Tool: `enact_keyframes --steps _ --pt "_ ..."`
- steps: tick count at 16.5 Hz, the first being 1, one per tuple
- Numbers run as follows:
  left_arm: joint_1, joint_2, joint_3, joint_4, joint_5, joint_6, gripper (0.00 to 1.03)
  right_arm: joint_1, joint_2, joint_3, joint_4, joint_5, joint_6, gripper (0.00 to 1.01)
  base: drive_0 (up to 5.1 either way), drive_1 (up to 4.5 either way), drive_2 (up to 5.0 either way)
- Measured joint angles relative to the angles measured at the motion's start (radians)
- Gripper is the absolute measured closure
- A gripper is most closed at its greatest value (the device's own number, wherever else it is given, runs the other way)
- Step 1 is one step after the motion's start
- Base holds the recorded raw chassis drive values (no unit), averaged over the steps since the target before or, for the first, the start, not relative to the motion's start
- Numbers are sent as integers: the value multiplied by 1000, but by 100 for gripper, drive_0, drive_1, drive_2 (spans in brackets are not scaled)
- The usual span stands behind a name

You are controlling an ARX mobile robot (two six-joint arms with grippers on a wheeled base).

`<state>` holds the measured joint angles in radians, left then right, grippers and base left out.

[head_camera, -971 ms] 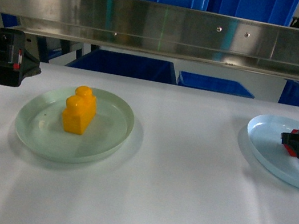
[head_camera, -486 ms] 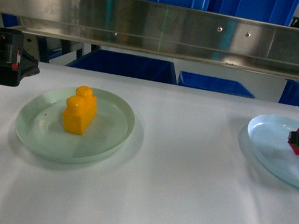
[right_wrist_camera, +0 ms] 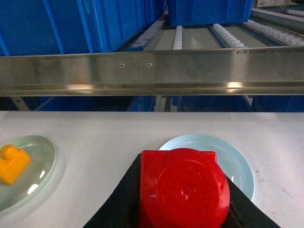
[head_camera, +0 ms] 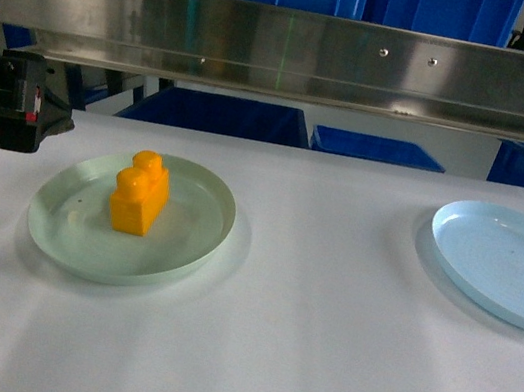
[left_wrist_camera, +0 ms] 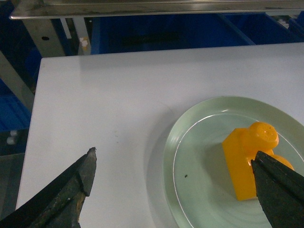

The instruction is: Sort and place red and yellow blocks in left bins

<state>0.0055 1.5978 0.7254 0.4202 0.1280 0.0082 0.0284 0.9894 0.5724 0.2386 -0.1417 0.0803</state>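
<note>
Glossy plastic red block [right_wrist_camera: 183, 187] and yellow block [head_camera: 139, 193]; brushed reflective metal rail [head_camera: 288, 50]; matt white tabletop [head_camera: 316, 348].

— What carries everything here?
— A white bench [head_camera: 322, 318], running back to a steel rail.
— And directly on it?
— Two round plates, well apart. A pale green plate [head_camera: 71, 244] lies on the left; a pale blue plate [head_camera: 504, 264] lies on the right, reaching the edge of the head view.
— Both flat?
— Yes, both flat on the white surface.

Steel rail [head_camera: 287, 53] low over table [head_camera: 316, 348]
</note>
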Motion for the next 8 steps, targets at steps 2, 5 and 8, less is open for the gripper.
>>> enact_keyframes --steps 2,5,8 --pt "4 0 0 0 -1 0 5 11 -3 -28 16 53 -19 73 0 0 0" --pt "2 0 0 0 0 0 5 -32 -14 -31 18 30 -56 73 0 0 0" --pt "2 0 0 0 -1 0 5 -49 -18 -31 -8 21 -63 73 0 0 0"
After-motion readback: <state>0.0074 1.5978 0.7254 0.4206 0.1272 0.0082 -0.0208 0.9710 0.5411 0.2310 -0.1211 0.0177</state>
